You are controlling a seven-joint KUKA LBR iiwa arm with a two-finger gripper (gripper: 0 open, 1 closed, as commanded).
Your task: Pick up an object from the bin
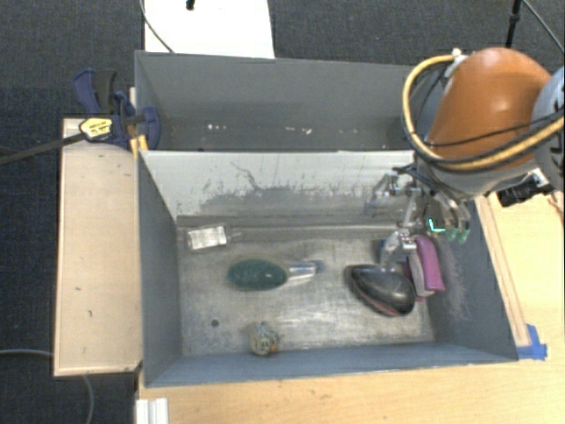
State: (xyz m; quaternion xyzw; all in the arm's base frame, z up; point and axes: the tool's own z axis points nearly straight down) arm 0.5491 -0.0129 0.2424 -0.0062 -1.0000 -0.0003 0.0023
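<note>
My gripper (411, 230) hangs low at the right end of the bin, under the orange cover. Directly below it lies a dark, glossy rounded thing (381, 291) on the bin floor. A purple oblong piece (430, 266) stands beside the gripper's lower end, against the dark thing's right side; whether it is gripped cannot be made out. Left of these a dark green oval thing with a clear handle (261, 275) lies in the middle of the floor.
A small clear plastic piece (206, 237) lies at the back left by the wall. A little brownish-grey lump (263, 338) rests near the front wall. The arm and its cables cover the bin's right rear corner.
</note>
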